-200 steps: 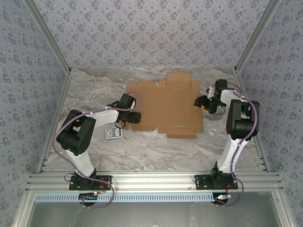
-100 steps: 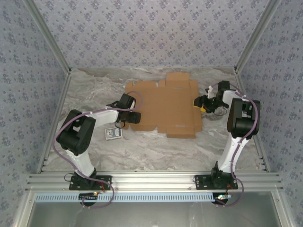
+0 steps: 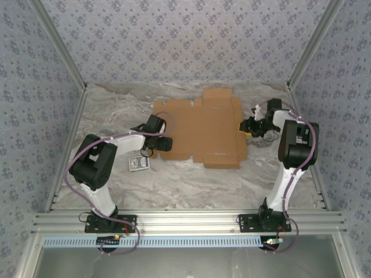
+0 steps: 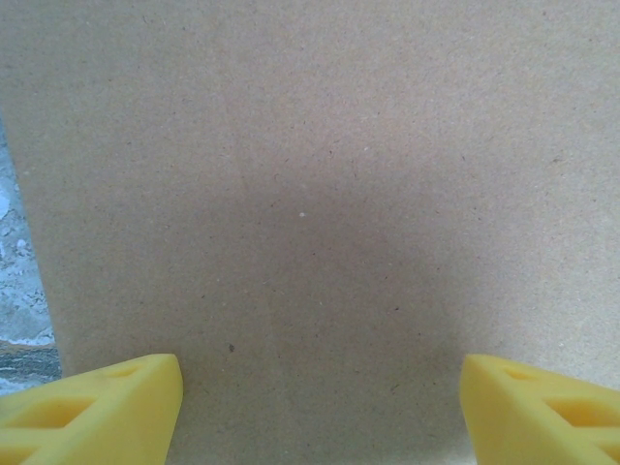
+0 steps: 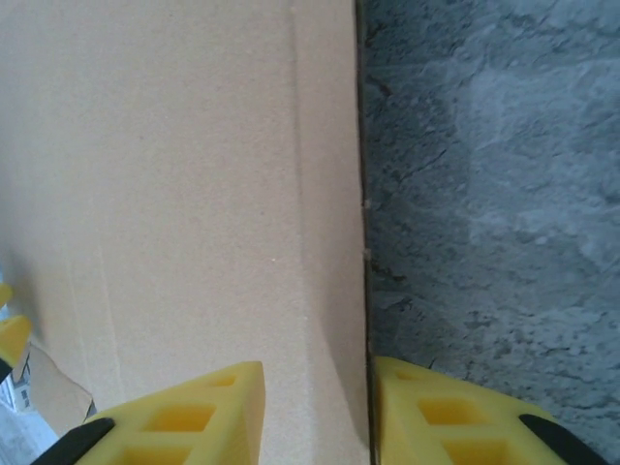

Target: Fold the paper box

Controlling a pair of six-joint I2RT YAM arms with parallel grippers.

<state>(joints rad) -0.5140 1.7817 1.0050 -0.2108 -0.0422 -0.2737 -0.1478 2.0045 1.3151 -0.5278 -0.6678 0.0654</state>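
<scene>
L pincer [image 4: 322,376] over the paper box [image 3: 203,130], fingers [image 4: 97,407] wide apart. R pincer [image 5: 318,378] straddles its right edge — narrow gap, can't tell if clamped.

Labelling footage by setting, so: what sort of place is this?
Probably a robot test booth in a lab: left arm and right arm bolted to an aluminium rail, patterned walls enclosing a marble-look table, and a flat paper box laid out.
</scene>
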